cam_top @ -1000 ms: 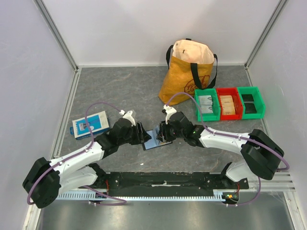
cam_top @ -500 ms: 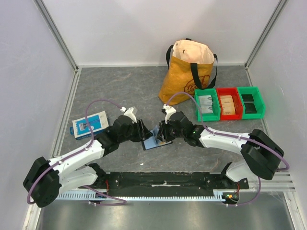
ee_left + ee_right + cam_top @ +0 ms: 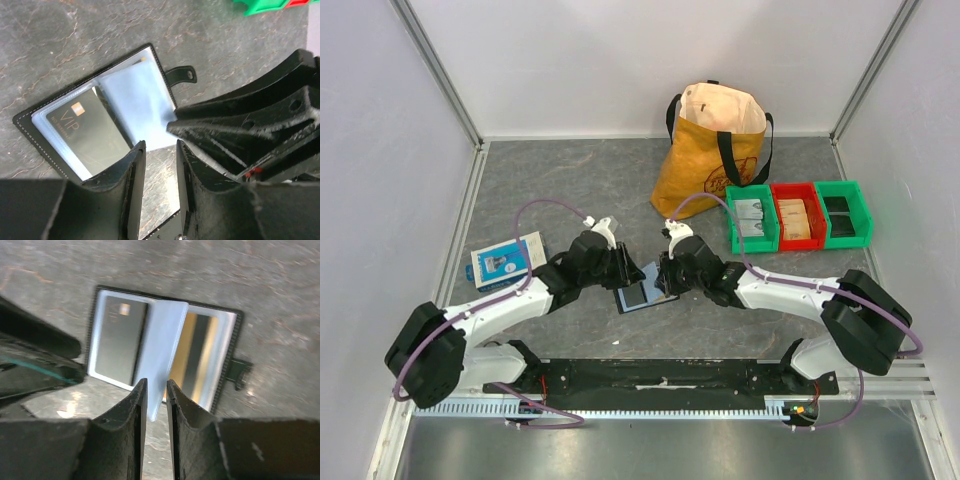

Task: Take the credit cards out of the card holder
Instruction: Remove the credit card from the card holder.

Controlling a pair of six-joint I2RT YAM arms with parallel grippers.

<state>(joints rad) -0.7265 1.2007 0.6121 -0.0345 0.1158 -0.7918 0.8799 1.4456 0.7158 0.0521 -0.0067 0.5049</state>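
Since a second ago my left gripper [image 3: 160,150] has swung in closer over the card holder [image 3: 22,121], and both pairs of jaws have narrowed. The left jaws stand a slim gap apart with bare stone showing between them, holding nothing, at the holder's edge. My right gripper [image 3: 156,385] is narrow too, and the holder's one pale leaf [image 3: 162,335] runs up into its gap; I cannot tell whether it is pinched. The holder lies open and flat between the two grippers. I count two cards: a dark card [image 3: 87,132] on the page away from the tab, and an orange card [image 3: 192,357] on the tab side, plain only from the right wrist. The overhead view shows the dark one and just a sliver of the other. Right of the holder stand three bins, green [image 3: 752,222], red [image 3: 797,218] and green [image 3: 843,215]. One bag [image 3: 712,150] stands beyond it, and one blue-and-white box [image 3: 507,260] lies to its left. Open table [image 3: 570,180] runs from the holder to the bag.
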